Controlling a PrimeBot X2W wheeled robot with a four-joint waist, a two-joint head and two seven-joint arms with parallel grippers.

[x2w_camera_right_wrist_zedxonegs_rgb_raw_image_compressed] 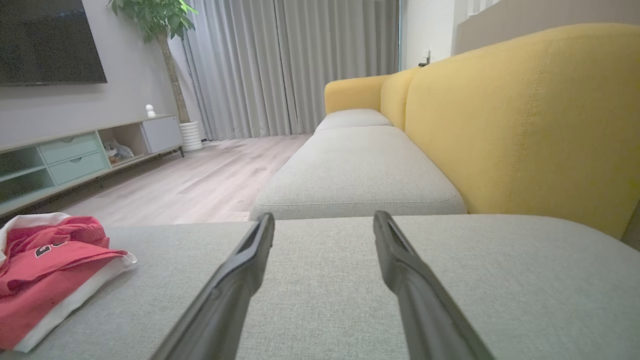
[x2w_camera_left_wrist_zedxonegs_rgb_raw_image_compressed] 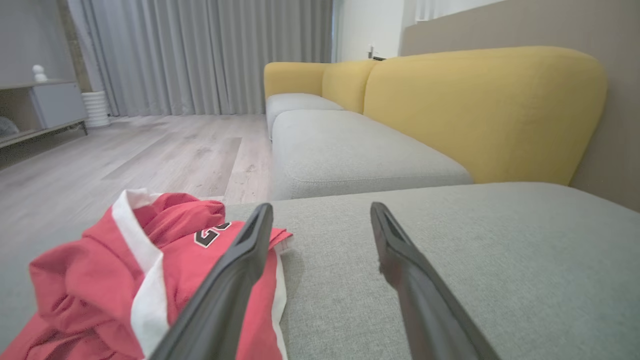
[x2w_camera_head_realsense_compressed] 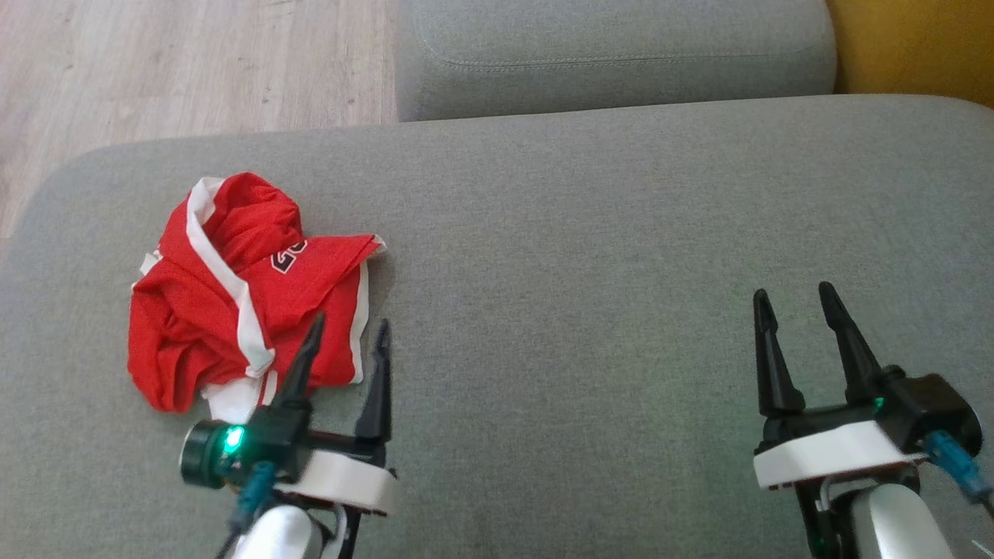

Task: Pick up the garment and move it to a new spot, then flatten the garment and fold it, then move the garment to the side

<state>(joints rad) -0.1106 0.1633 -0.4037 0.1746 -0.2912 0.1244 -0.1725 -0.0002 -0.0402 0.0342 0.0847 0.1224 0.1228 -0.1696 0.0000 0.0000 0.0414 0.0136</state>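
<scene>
One garment (x2w_camera_head_realsense_compressed: 233,295), red with white bands, lies crumpled on the grey seat cushion (x2w_camera_head_realsense_compressed: 590,233), just ahead of the left claw (x2w_camera_head_realsense_compressed: 351,322) and to its left. Two claws hang low over that cushion, each with two dark fingers spread wide and nothing between them. The right claw (x2w_camera_head_realsense_compressed: 794,292) is well apart from the garment, with bare cushion ahead of its tips. A second grey cushion (x2w_camera_head_realsense_compressed: 613,54) lies farther ahead of both claws.

In the left wrist view one finger (x2w_camera_left_wrist_zedxonegs_rgb_raw_image_compressed: 235,270) of the left claw crosses in front of the garment's near edge; whether it touches the cloth cannot be told. Black-and-white lettering (x2w_camera_head_realsense_compressed: 289,256) on the garment is half tucked into a fold and unreadable. The garment's cut is lost in the creases. In the right wrist view its left part runs off the frame's edge. Both forearms are cut off at the bottom of the head view.
</scene>
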